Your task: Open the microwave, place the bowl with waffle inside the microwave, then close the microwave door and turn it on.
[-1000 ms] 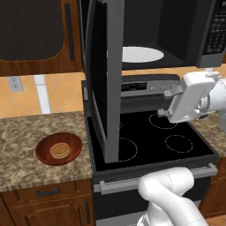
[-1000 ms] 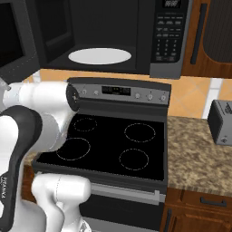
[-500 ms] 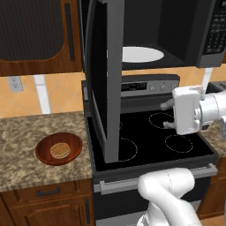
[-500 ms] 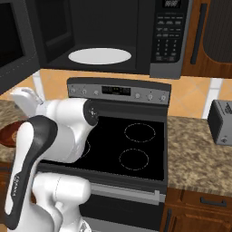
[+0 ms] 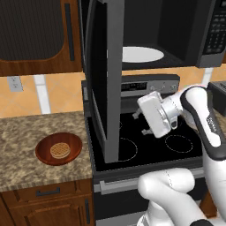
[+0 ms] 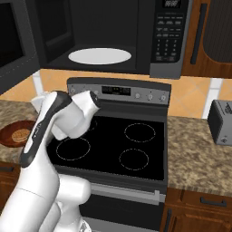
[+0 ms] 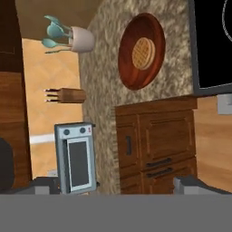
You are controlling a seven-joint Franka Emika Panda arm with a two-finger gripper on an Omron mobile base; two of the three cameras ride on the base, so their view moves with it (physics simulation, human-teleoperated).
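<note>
1. Over the stove (image 5: 150, 145), my arm has swung left in the last second, from the right burners toward the open microwave door (image 5: 102, 75); the hand now faces the counter (image 5: 26, 137) on the left.
2. With the door standing wide and the microwave (image 6: 113, 36) showing its white turntable (image 6: 99, 55), I judge opening done and the reach for the bowl begun.
3. On the counter left of the stove sits the bowl (image 5: 58, 148), the waffle (image 5: 59, 150) inside it; well apart from the hand.
4. My gripper (image 7: 120, 183) has its fingertips spread wide; it holds and touches nothing.
</note>
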